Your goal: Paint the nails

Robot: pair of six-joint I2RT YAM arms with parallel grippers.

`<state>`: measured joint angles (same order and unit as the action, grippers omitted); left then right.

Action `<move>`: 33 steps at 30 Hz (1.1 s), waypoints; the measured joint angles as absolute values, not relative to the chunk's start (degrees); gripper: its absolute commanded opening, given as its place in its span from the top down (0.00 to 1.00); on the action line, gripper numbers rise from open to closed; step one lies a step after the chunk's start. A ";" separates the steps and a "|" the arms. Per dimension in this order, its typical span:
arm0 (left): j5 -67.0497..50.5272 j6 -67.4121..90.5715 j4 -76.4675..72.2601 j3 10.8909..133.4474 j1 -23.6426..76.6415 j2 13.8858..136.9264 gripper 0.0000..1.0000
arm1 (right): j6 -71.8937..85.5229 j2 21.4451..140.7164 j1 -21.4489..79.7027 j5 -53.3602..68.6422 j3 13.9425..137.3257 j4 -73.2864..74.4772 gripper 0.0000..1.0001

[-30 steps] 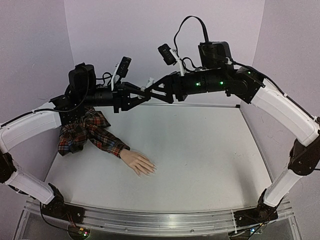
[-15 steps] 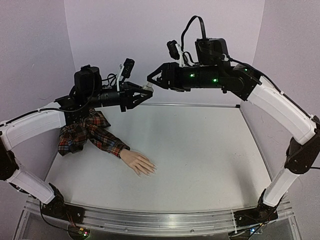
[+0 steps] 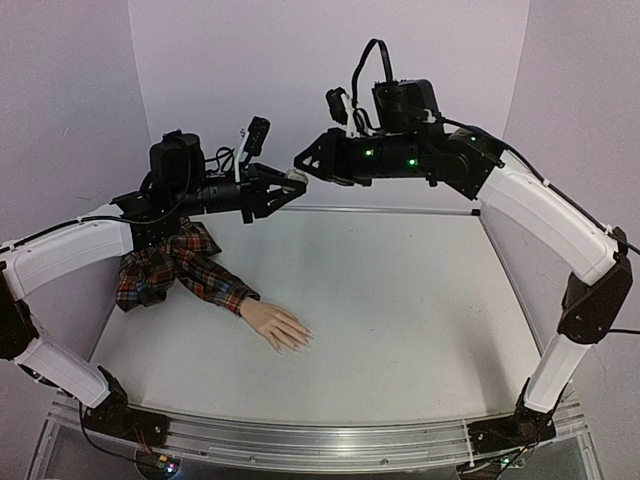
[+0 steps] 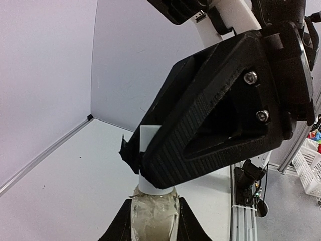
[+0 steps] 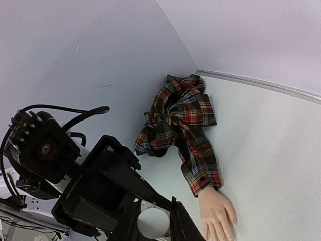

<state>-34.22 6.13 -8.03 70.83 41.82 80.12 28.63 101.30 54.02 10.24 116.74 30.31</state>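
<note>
The pale mannequin hand [image 3: 277, 326] lies palm down on the table, its red plaid sleeve [image 3: 170, 262] bunched at the back left. Its tiny nails [image 3: 303, 340] point right; they are out of frame in the right wrist view. High above the back of the table, my left gripper [image 3: 283, 189] is shut on a small bottle [image 4: 153, 216]. The bottle's white cap [image 4: 149, 150] points at my right gripper [image 3: 303, 164], which is shut on that cap [image 5: 153, 223]. The right gripper's ribbed fingers [image 4: 200, 145] cover most of the cap.
The white table [image 3: 400, 300] is walled by pale panels at the back and both sides. An aluminium rail [image 3: 320, 440] runs along the near edge between the arm bases. The sleeve [image 5: 183, 120] lies against the left wall.
My right gripper closed onto the bottle's cap. The left arm stayed nearly still with the bottle. The mannequin hand has not moved.
</note>
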 measured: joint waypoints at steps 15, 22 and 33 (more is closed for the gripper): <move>-60.31 23.23 -19.29 70.76 41.43 79.75 1.00 | 3.45 96.22 51.94 39.94 113.74 28.32 0.98; -68.39 29.21 -24.42 70.76 42.18 79.75 1.00 | -3.97 96.32 52.31 49.92 114.02 27.09 0.74; -57.34 16.77 -11.41 71.26 41.93 79.46 1.00 | 6.54 94.90 54.04 33.73 112.17 28.36 0.27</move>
<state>-57.34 16.77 -11.41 71.26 41.93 79.46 6.54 94.90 54.04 33.73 112.17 28.36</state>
